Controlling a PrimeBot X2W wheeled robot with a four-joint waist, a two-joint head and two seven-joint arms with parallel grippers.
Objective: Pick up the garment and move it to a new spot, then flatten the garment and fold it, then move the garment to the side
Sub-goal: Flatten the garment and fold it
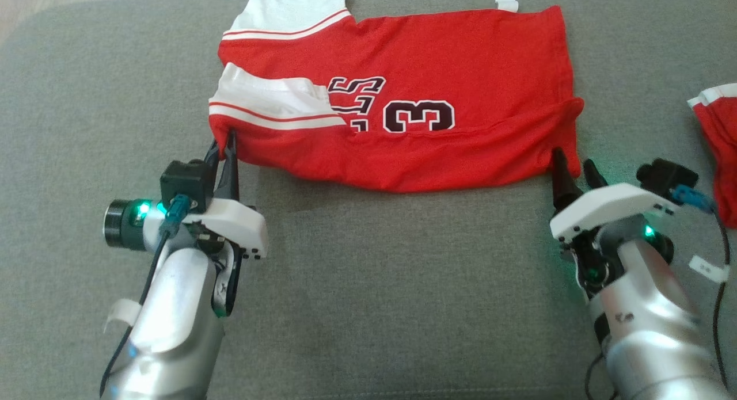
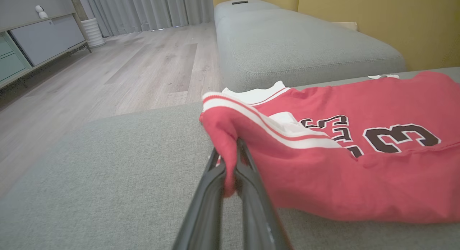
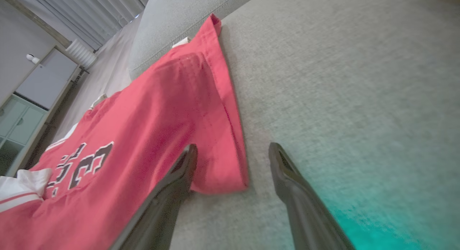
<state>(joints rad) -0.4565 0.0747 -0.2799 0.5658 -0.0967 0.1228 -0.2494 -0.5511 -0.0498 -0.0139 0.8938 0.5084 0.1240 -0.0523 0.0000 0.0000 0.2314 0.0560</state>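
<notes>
Garment (image 1: 449, 72) lies on the sofa (image 1: 368, 273); your left gripper (image 1: 224, 141) pinches one corner, your right gripper (image 1: 573, 158) gapes empty.

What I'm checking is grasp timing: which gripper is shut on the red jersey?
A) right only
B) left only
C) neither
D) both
B: the left gripper is pinched shut on a corner of the red jersey, while the right gripper stands open, its fingers on either side of the opposite corner.
</notes>
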